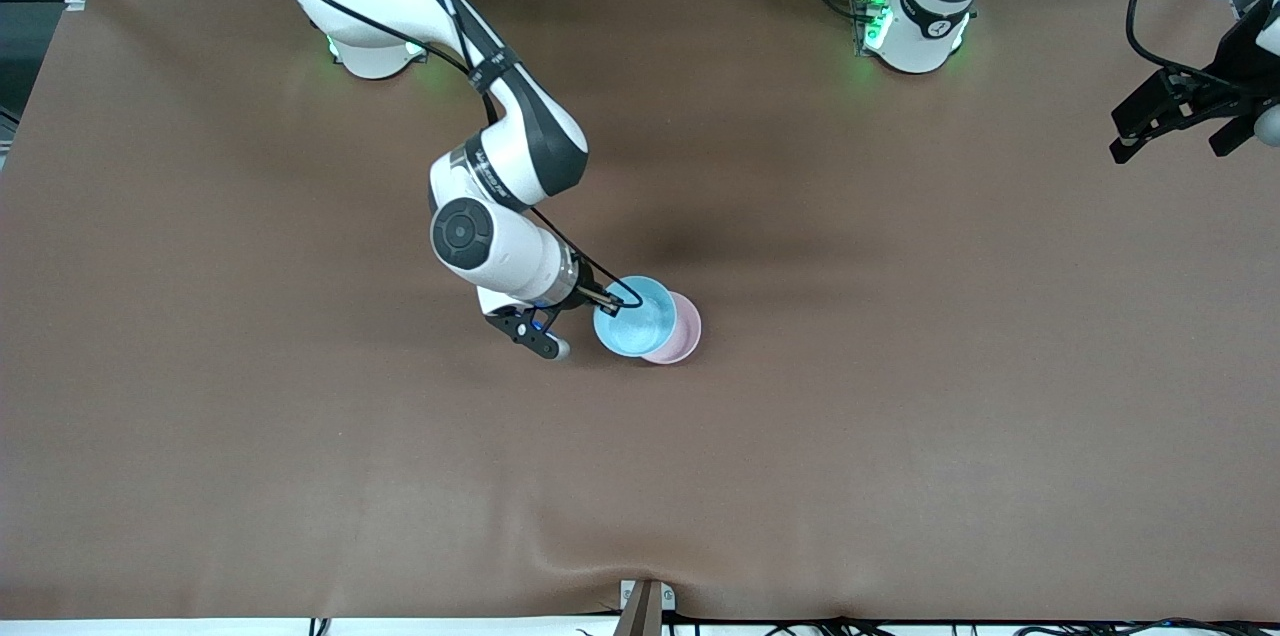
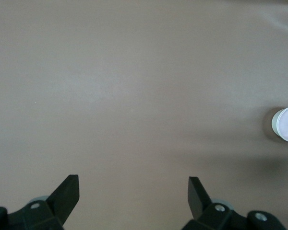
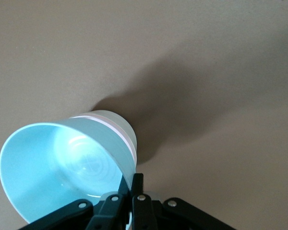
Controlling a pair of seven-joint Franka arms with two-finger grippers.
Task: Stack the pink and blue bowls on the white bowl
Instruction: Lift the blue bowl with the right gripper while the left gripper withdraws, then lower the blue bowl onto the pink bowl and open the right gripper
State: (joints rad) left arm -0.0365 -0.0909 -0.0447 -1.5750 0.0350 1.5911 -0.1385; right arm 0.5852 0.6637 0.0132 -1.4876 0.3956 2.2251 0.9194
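Note:
My right gripper (image 1: pixel 608 302) is shut on the rim of the sky blue bowl (image 1: pixel 634 317) at the middle of the table, one finger inside the rim and one outside. The blue bowl is held above the pale pink bowl (image 1: pixel 684 334), shifted toward the right arm's end. In the right wrist view the gripper (image 3: pixel 133 184) pinches the blue bowl (image 3: pixel 62 167). Under the blue bowl a thin pink band (image 3: pixel 129 139) shows, then a pale whitish bowl (image 3: pixel 105 118) outermost. The white bowl is hidden in the front view. My left gripper (image 1: pixel 1165 121) (image 2: pixel 134 188) waits open and empty over the left arm's end of the table.
The brown table cover (image 1: pixel 900 396) has a raised wrinkle near the front camera's edge (image 1: pixel 600 566). A small pale round thing (image 2: pixel 285 124) shows at the border of the left wrist view; I cannot tell what it is.

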